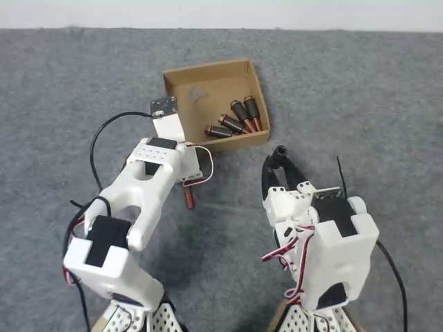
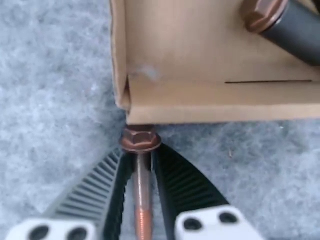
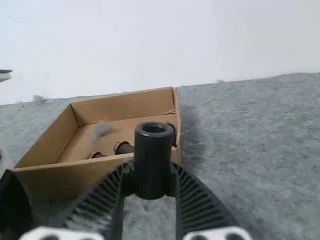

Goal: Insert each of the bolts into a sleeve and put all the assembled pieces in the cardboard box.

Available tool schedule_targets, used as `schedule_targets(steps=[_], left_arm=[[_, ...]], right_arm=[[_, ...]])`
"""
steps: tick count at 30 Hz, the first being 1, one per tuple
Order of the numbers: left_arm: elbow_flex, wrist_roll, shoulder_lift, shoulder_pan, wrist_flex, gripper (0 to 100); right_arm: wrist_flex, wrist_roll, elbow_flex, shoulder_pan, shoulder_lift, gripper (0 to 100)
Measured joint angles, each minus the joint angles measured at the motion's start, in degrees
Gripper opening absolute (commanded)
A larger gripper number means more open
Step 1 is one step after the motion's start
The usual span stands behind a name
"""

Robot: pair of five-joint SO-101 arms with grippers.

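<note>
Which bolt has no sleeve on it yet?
The bolt clamped in the left gripper, just outside the cardboard box: its copper shank is bare. The four bolts lying in the box each wear a dark sleeve.

The counter [image 1: 387, 90] I work at is covered, wherever I see it, by a grey felt-like mat with a mottled, fibrous surface. A plain white wall [image 1: 221, 12] runs along its far side, and the grey covering meets the foot of that wall in a straight seam. A few small tufts of grey fluff [image 3: 37, 99] sit right at the foot of the wall. The light is soft and even, and the wall is bare and bright.
</note>
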Motion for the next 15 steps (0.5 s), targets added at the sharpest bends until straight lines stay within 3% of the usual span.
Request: schedule_targets(steps=[15], left_arm=[[0.00, -0.26, 0.00, 0.44, -1.41, 1]], right_arm=[[0.00, 0.00, 0.00, 0.09, 0.00, 0.6]])
